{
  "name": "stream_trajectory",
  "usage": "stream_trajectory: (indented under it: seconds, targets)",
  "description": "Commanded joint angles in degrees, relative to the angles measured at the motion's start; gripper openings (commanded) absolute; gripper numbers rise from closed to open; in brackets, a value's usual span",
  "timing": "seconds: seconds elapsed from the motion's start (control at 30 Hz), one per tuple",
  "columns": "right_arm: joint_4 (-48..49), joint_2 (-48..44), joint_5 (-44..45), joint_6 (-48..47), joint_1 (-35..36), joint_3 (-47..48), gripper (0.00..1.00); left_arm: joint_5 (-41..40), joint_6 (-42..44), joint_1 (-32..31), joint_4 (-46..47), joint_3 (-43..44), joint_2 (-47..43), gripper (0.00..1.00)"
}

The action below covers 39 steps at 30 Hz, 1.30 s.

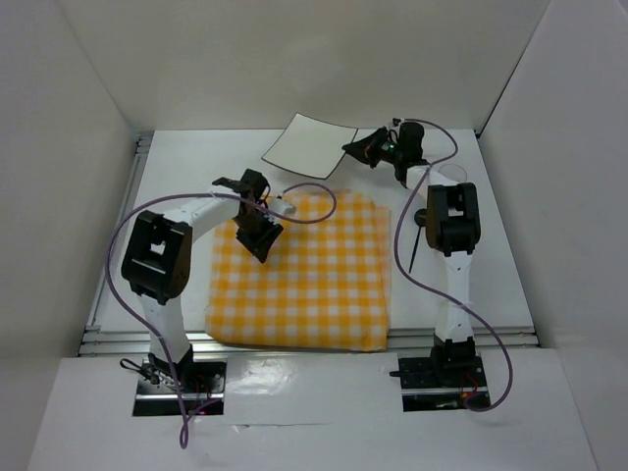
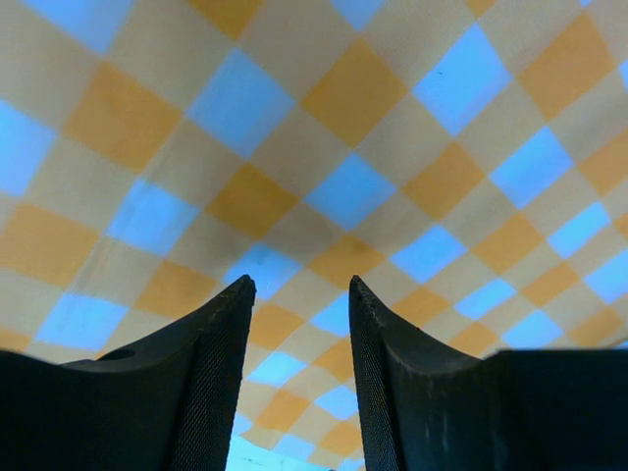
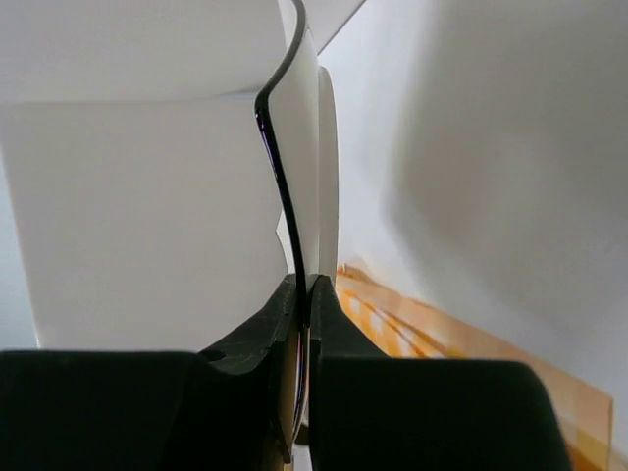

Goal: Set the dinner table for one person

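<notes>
The right gripper (image 3: 304,294) is clamped on the plate (image 1: 309,144) at the middle of its right edge, toward 12 o'clock on the table (image 1: 177,186). The left gripper (image 2: 300,283) is held parted and empty above the cloth (image 1: 304,285), spread mid-table.

A yellow-and-white checked cloth (image 1: 304,285) is spread flat across the middle of the surface (image 1: 186,162). In the left wrist view only its checks are seen, the white squares tinged blue. A square white plate (image 1: 306,145) with a thin dark rim is seen beyond the cloth's far edge, tilted; whether it touches anything below cannot be told. A thin dark item (image 1: 418,245), too small to identify, lies just beside the cloth's right edge. White panels (image 1: 78,147) are set around three sides.
</notes>
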Motion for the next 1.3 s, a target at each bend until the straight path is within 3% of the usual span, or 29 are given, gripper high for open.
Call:
stream_trajectory:
  seconds: [0.0,0.2,0.47,0.67,0.8,1.1,1.27]
  targets:
    - [12.5,-9.6,-9.2,2.7,-0.3,-2.7,0.00,4.8,-0.5,3.4,-3.1,4.1,-4.4,0.51]
    - [14.4,-15.5,-14.9,1.4,-0.3,-11.8,0.00,12.3,2.4,7.8,-10.3,9.7,-10.3,0.51]
    - [15.0,-26.7,-20.1,-0.5,-0.3,-28.5,0.00,11.6,4.8,12.3,-13.1,11.6,-17.2,0.51]
    - [14.3,-34.3,-24.2,-4.2,1.4,-41.0,0.00,11.1,4.3,16.4,-13.1,11.0,-17.2,0.51]
    - [8.4,-37.4,-24.8,-10.7,2.6,-47.5,0.00,10.5,3.7,16.9,-12.6,9.4,-17.2,0.51]
    - [12.4,-39.3,-26.1,-11.4,5.9,-59.5,0.00,10.5,3.1,17.4,-12.1,6.0,-17.8,0.51]
    - [17.7,-35.8,-26.1,-10.9,7.4,-62.9,0.00,10.5,2.6,17.4,-11.5,4.9,-18.9,0.51]
